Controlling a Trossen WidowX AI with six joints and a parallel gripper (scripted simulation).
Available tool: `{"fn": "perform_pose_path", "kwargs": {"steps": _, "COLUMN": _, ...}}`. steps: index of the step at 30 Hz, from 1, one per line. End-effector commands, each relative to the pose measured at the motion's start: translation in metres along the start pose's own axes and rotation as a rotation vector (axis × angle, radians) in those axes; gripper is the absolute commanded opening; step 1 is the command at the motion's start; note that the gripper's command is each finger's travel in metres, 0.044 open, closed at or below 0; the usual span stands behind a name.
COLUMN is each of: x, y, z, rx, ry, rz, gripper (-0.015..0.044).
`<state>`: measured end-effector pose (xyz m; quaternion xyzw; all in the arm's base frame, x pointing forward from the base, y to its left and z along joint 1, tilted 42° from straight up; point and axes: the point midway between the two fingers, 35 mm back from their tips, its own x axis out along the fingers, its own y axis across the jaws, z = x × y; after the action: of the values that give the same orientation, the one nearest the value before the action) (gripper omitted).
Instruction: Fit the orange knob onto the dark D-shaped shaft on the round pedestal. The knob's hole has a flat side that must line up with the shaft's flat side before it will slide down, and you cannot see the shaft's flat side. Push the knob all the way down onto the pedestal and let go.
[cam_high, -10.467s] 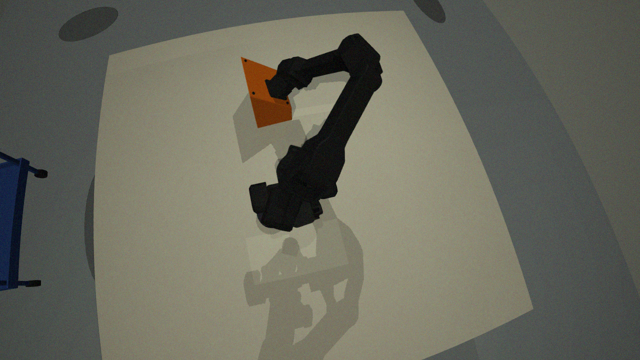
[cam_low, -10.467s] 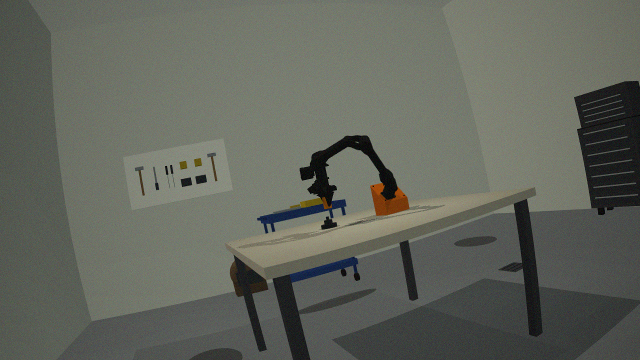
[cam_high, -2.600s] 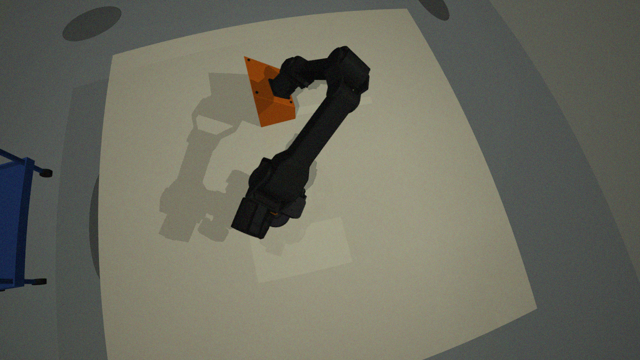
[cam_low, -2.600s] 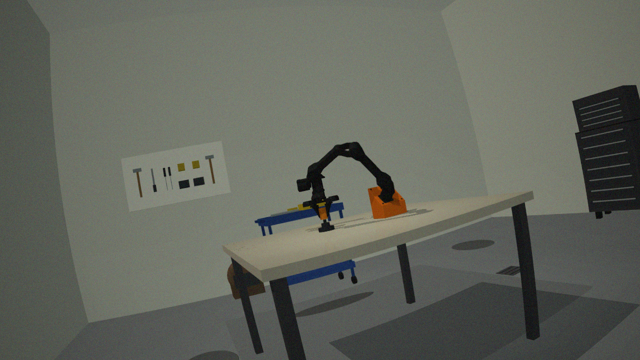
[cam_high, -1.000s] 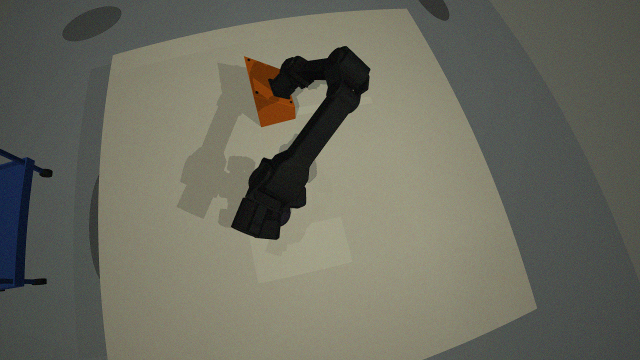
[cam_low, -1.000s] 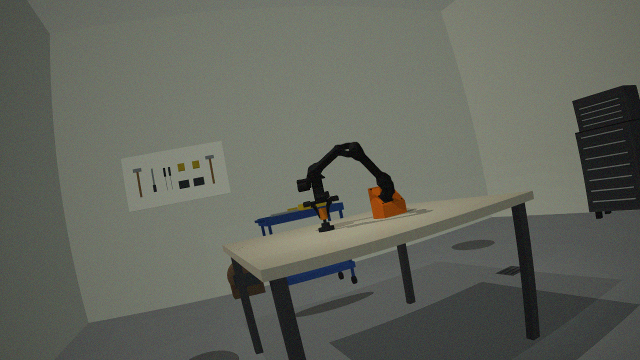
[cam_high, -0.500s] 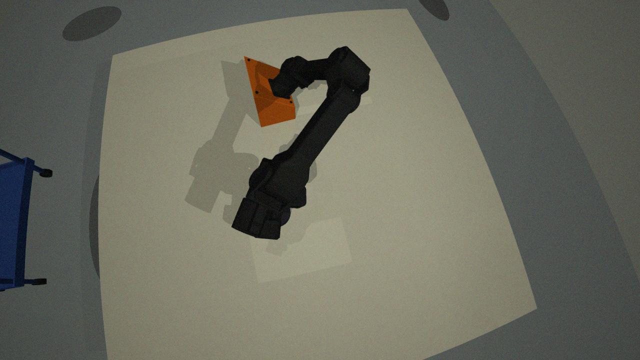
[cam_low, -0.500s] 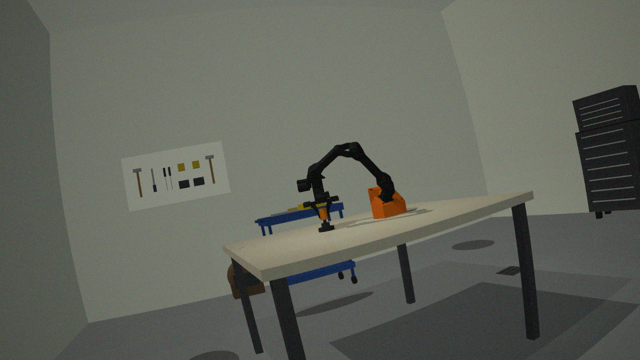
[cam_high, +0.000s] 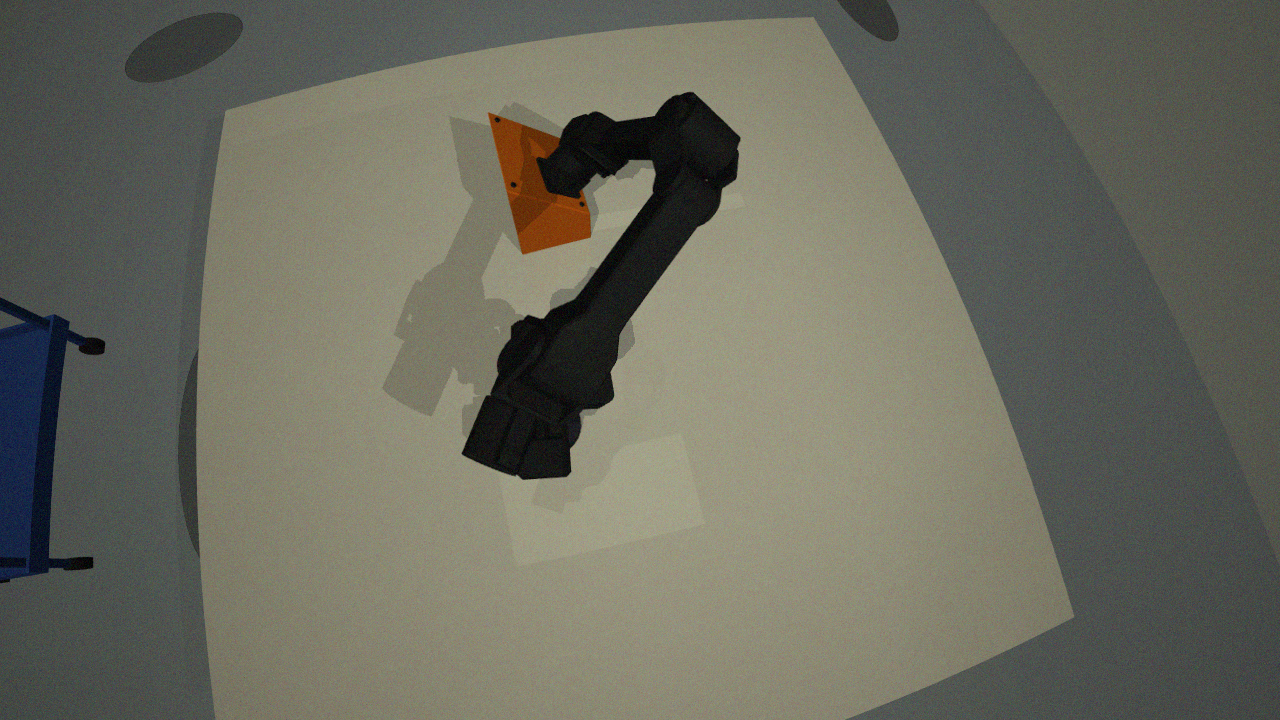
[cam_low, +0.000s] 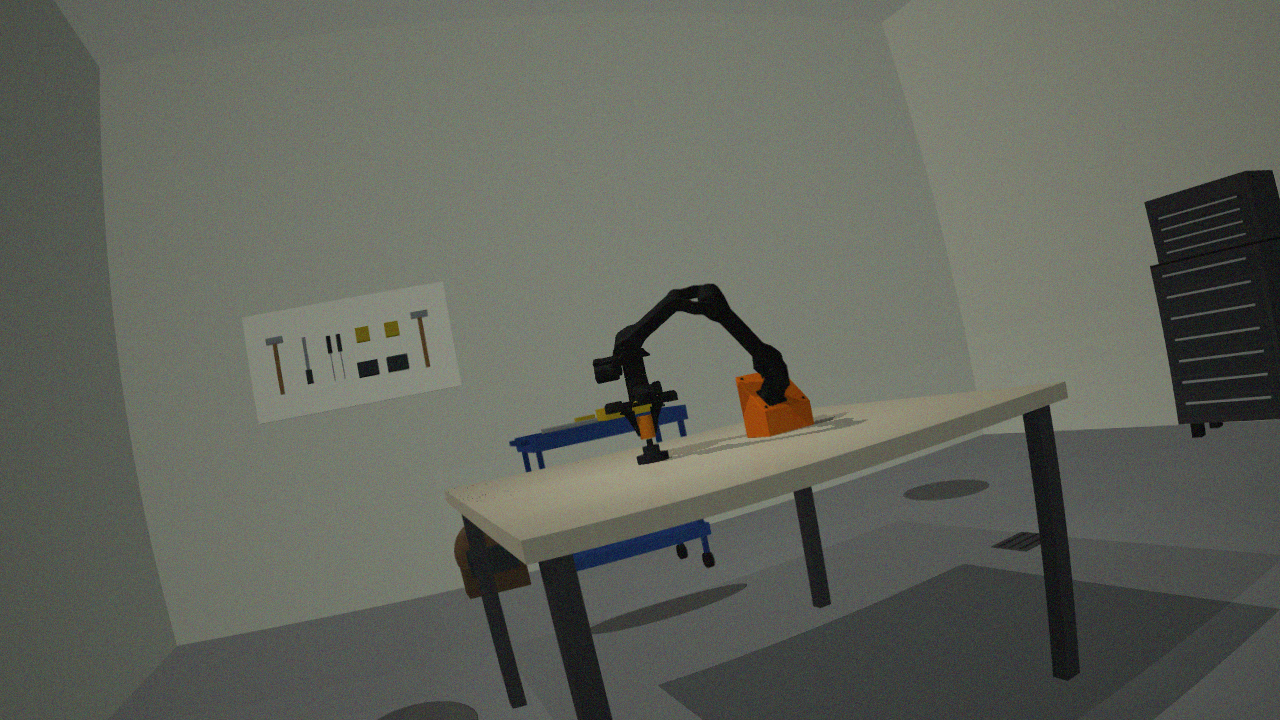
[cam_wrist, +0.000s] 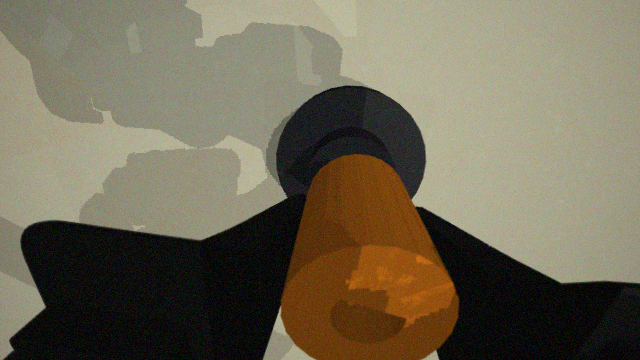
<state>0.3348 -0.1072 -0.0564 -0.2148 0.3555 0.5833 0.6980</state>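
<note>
The orange knob (cam_low: 646, 427) (cam_wrist: 361, 200) is upright between the fingers of my gripper (cam_low: 646, 430) (cam_wrist: 356, 211), which is shut on it. The wrist view shows a D-shaped recess in the knob's top face. The dark round pedestal (cam_low: 652, 457) (cam_wrist: 392, 117) stands on the table under the knob, and only a sliver of the pedestal (cam_high: 573, 430) shows beside the gripper in the top view. The knob's lower end is over the pedestal's raised centre, above its wide base. The shaft's flat side is hidden, and whether the shaft is inside the knob cannot be told.
The arm's orange base (cam_high: 550, 231) (cam_low: 776, 418) stands on the pale table (cam_high: 805, 429) (cam_low: 572, 501). The arm's shadow falls across the table. A blue cart (cam_high: 26, 447) (cam_low: 572, 433) stands on the floor beyond the table.
</note>
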Motion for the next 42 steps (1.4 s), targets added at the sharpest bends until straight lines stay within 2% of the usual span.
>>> {"fn": "perform_pose_path", "kwargs": {"steps": 1, "x": 0.0013, "y": 0.0003, "z": -0.0004, "rx": -0.063, "ry": 0.001, "rz": 0.000, "gripper": 0.0000}}
{"fn": "perform_pose_path", "kwargs": {"steps": 28, "x": -0.0008, "y": -0.0002, "z": 0.0001, "rx": -0.063, "ry": 0.001, "rz": 0.000, "gripper": 0.0000}}
{"fn": "perform_pose_path", "kwargs": {"steps": 35, "x": 0.0002, "y": -0.0003, "z": -0.0002, "rx": -0.262, "ry": 0.001, "rz": 0.000, "gripper": 0.0000}}
{"fn": "perform_pose_path", "kwargs": {"steps": 42, "x": 0.0024, "y": 0.0013, "z": -0.0005, "rx": -0.272, "ry": 0.001, "rz": 0.000, "gripper": 0.0000}}
